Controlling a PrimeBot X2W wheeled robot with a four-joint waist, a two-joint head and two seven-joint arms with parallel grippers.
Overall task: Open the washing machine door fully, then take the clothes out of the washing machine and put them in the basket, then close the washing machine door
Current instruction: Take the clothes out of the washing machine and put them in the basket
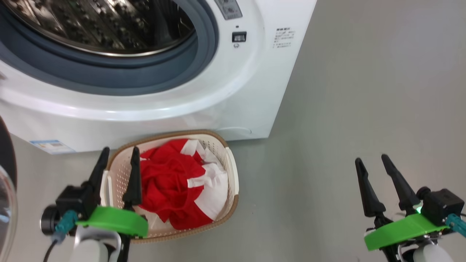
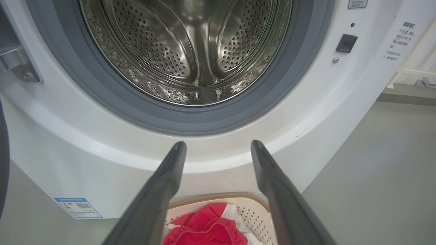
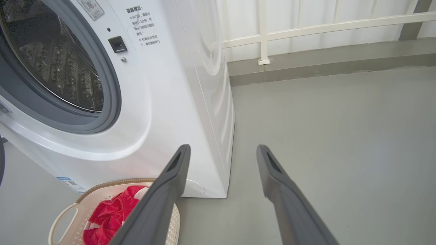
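Both arms held low, fingers spread wide and empty, before the big white front-loading washing machine (image 1: 236,91).
The left gripper (image 1: 120,149) hovers over the left rim of the small cream perforated plastic basket (image 1: 233,174), pointing at the machine. The right gripper (image 1: 371,158) hangs over the grey floor (image 1: 327,145), well apart. The bright red and white clothes (image 1: 167,182) lie in the basket, on the floor just beside the machine's front. The round black-rimmed glass door (image 1: 6,153) stands open at the left.

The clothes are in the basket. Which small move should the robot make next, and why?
Probably swing the left gripper, open near the basket, leftward toward the washing machine door. The drum looks empty, the clothes lie in the basket, and the door stands open at the head view's left edge, so only closing remains.
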